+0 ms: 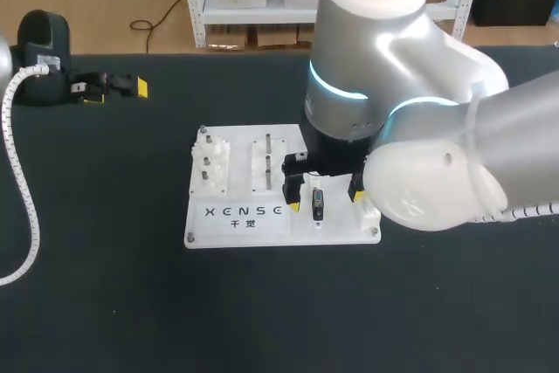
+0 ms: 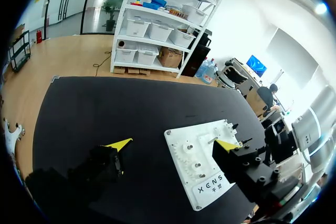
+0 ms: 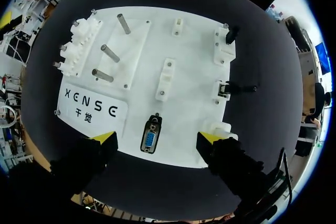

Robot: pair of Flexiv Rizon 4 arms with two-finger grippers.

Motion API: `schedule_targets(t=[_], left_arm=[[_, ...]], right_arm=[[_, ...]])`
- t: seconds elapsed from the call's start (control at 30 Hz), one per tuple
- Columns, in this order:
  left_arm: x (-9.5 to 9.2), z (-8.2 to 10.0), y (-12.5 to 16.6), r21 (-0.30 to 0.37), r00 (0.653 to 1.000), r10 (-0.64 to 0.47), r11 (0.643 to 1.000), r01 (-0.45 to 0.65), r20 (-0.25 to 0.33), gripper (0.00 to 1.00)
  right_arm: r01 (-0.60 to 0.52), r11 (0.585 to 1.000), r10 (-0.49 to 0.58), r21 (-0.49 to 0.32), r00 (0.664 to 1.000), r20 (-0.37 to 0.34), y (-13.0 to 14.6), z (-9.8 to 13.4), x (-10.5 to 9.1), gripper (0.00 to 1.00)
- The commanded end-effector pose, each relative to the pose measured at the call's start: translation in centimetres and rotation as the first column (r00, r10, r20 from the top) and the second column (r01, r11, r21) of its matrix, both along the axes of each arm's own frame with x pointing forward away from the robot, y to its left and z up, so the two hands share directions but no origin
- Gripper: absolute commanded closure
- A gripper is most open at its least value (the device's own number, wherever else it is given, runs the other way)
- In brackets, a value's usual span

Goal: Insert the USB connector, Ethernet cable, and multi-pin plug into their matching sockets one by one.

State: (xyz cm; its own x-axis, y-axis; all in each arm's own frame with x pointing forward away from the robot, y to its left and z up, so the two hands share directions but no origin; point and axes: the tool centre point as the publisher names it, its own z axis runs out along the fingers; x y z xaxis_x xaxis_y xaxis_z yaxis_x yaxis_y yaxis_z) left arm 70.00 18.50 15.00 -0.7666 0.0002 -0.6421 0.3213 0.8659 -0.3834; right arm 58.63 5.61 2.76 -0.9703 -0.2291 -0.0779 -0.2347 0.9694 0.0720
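Note:
A white board (image 1: pixel 236 224) lies mid-table. Over its near right part hangs my right gripper (image 1: pixel 325 203), open. In the right wrist view a multi-pin connector (image 3: pixel 150 135) with a blue face and metal shell sits on the board (image 3: pixel 189 56) between the yellow tips of the right gripper (image 3: pixel 157 137); neither finger touches it. A black plug (image 3: pixel 230 35) stands in a white socket block at the board's far right corner. Beside it a small connector (image 3: pixel 224 88) with a short black tail sits in another block. My left gripper (image 1: pixel 113 87) is far off at the table's back left, open and empty (image 2: pixel 173 144).
White gears on posts (image 3: pixel 79 45) and three metal pegs (image 3: pixel 107 53) fill the board's left half. A white coiled cable (image 1: pixel 22 181) runs down the table's left side. The bulky right arm (image 1: pixel 419 128) hides the board's right rear part.

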Motion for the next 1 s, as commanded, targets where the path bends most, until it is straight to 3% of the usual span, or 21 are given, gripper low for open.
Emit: schedule_targets(t=[0.03,0.73,0.8,0.93,1.0], left_arm=[[0.0,0.0,0.0,0.0,1.0,0.0,1.0,0.0,0.0,0.0],[0.0,0.0,0.0,0.0,1.0,0.0,1.0,0.0,0.0,0.0],[0.0,0.0,0.0,0.0,1.0,0.0,1.0,0.0,0.0,0.0],[0.0,0.0,0.0,0.0,1.0,0.0,1.0,0.0,0.0,0.0],[0.0,0.0,0.0,0.0,1.0,0.0,1.0,0.0,0.0,0.0]], right_arm=[[-0.001,1.0,0.001,0.003,1.0,0.001,-0.12,-0.03,-0.03,0.0],[0.024,0.999,-0.024,-0.029,1.0,0.007,0.52,-0.04,0.37,0.0],[0.028,0.999,-0.028,-0.033,1.0,0.0,0.54,-0.28,0.27,0.21],[0.044,0.998,-0.045,-0.041,0.999,-0.01,0.49,-0.69,-0.02,0.36],[0.056,0.997,-0.057,-0.046,0.998,-0.011,0.48,-0.84,-0.04,0.51]])
